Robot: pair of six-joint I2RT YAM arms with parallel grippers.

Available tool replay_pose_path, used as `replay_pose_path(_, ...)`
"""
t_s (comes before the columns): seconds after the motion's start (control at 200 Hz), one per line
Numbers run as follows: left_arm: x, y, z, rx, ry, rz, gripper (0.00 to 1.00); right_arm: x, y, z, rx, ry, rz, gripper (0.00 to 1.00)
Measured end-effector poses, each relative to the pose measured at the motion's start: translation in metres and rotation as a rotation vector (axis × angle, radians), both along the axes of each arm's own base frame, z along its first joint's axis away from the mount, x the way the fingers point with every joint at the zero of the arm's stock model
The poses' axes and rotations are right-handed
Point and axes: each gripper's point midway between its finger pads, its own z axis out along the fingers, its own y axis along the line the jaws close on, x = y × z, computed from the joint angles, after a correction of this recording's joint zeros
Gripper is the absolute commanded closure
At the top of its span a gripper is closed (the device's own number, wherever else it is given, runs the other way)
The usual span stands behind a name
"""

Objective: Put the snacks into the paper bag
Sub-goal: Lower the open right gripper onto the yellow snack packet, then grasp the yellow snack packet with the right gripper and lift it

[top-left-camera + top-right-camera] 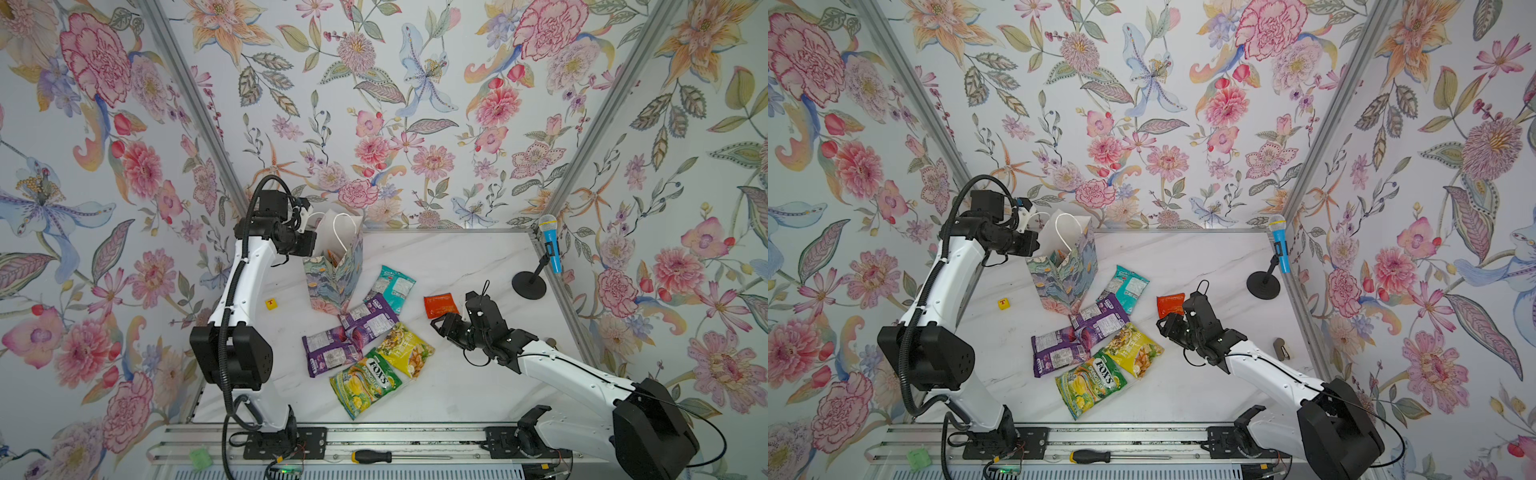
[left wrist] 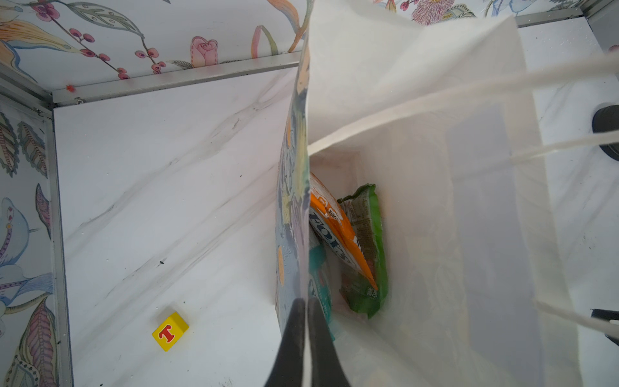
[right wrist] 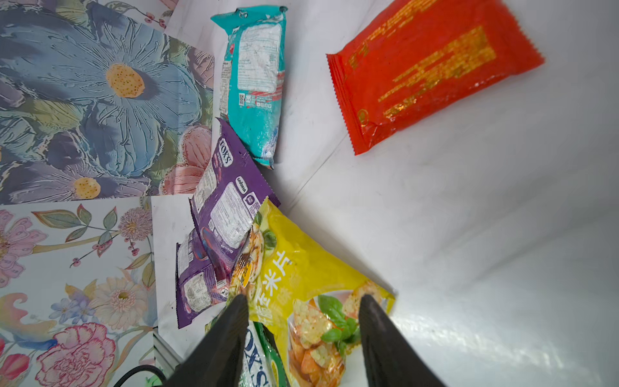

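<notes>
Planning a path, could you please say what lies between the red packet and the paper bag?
The teal pouch lies there, as both top views show.

counting now: two purple pouches [image 1: 368,318] [image 1: 328,353], one teal pouch [image 1: 392,286], one yellow pouch [image 1: 405,347], one green fox's pouch [image 1: 365,380], one red packet [image 1: 440,304], so six loose. one bag [image 1: 332,274], and inside it three show: one orange pouch [image 2: 338,228], a second green pouch [image 2: 368,241], a second teal pouch [image 2: 318,268]. one yellow block [image 1: 271,304], one microphone [image 1: 549,243], one screwdriver [image 1: 374,456]. two arms [image 1: 239,286] [image 1: 561,368].
</notes>
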Motion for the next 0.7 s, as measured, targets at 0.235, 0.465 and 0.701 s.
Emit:
replay_pose_path(0.235,-0.001,0.016,0.005,0.008,0.002,0.049,0.99,0.000,0.001,0.009,-0.031,0.000,0.014,0.46)
replay_pose_path(0.465,-0.003,0.028,0.002,0.003,0.009,0.084,0.98,-0.042,0.019,-0.012,-0.044,0.130,0.109,0.45)
replay_pose_path(0.701,-0.002,0.027,-0.003,-0.006,0.010,0.085,0.98,-0.083,0.016,-0.060,-0.024,0.261,0.105,0.45)
